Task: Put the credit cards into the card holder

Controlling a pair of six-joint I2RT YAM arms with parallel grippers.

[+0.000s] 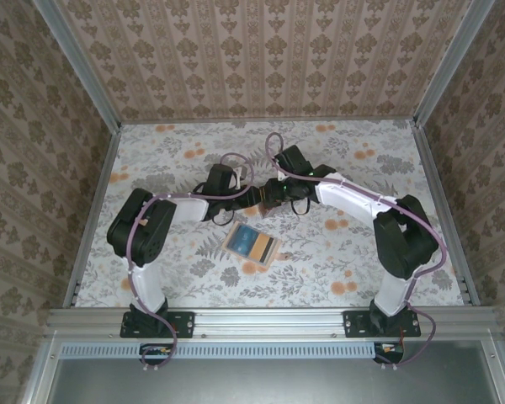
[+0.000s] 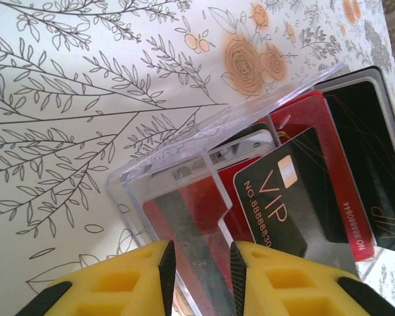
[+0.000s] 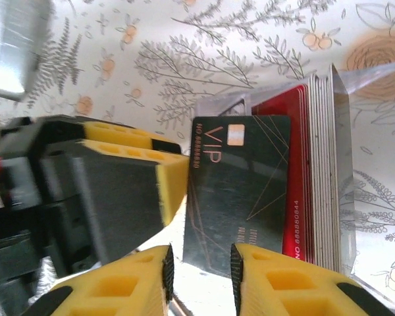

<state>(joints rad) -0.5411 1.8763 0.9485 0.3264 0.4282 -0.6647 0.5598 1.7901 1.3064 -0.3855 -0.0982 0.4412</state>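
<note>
1 card holder [image 2: 184,172], a clear plastic case, is at mid-worktop [image 2: 72,99] w/ the credit cards [image 3: 303,191] standing inside: 2 black VIP, at least 1 red, more edge-on toward 3 o'clock, count unclear. The left tool [image 2: 199,276] is part open by the holder's wall at 6 o'clock. The right tool [image 3: 201,263] is spread, nothing clamped; the front black card's lower edge is just past its tips. 1 tan-blue rectangle [image 1: 251,244] lies flat at 6 o'clock of both tools.

One camera is looking down on the whole table [image 1: 194,160] from behind, while both wrist cameras are viewing the same cards [image 2: 303,191] close-up.
</note>
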